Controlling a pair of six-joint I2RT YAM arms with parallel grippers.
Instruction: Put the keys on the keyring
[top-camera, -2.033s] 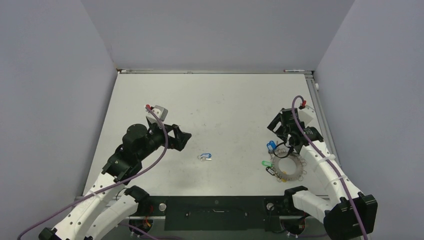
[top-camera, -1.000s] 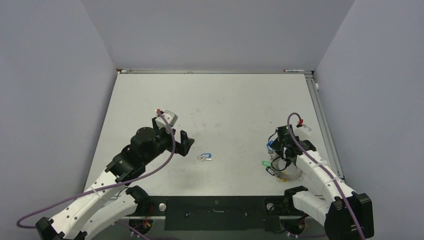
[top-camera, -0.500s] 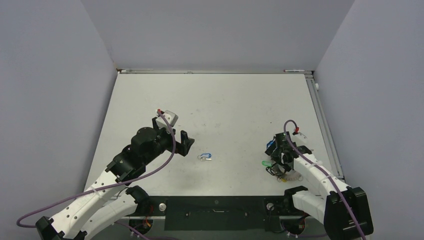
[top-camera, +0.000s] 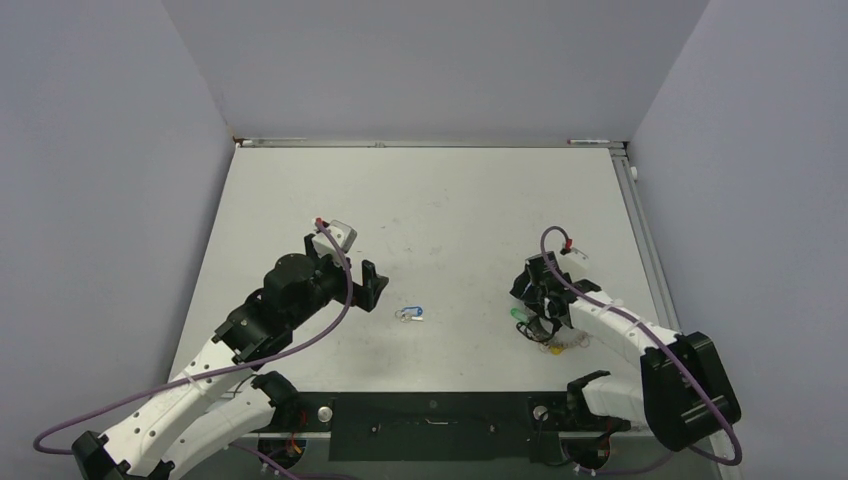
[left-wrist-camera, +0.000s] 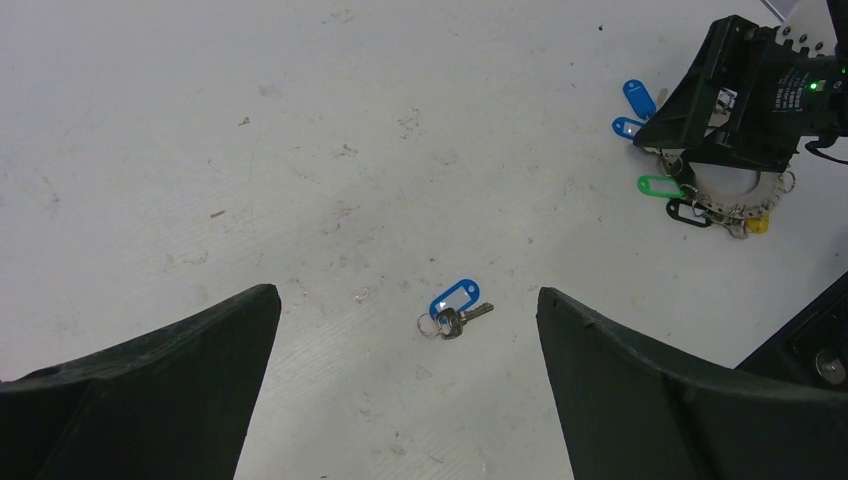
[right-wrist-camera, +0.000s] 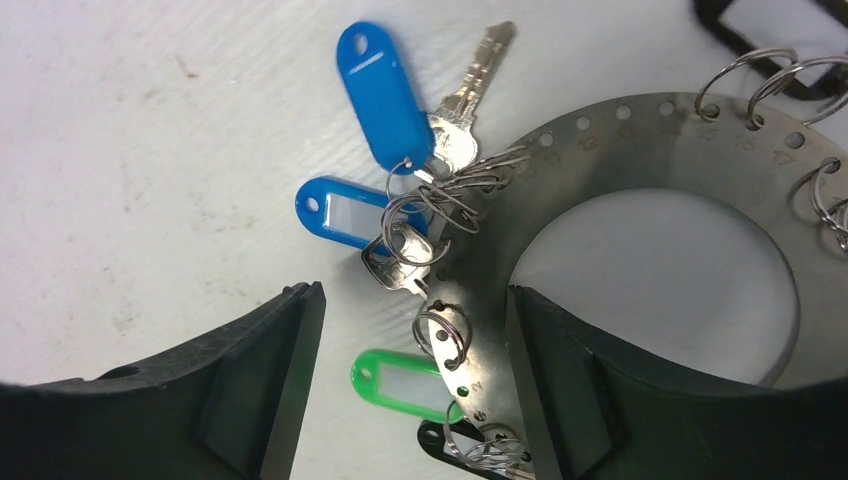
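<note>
The keyring (right-wrist-camera: 640, 150) lies near the right front of the surface (top-camera: 450, 200). It is a wide flat grey band with small holes punched along it, and keys (right-wrist-camera: 470, 95) with blue, green and black tags (right-wrist-camera: 385, 95) hang from its rim. The right pincer (right-wrist-camera: 412, 292) straddles that rim, released (nothing pinched). Farther in, mid-surface, the loose key (left-wrist-camera: 455, 305) lies flat with its blue tag. The left pincer (left-wrist-camera: 405, 293) hovers to its left, spread wide.

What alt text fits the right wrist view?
The keyring, a flat grey metal ring, lies on the white table with keys, two blue tags and a green tag hooked through its rim holes. The right gripper sits at the bottom, black fingers apart, straddling the rim by the green tag.
</note>
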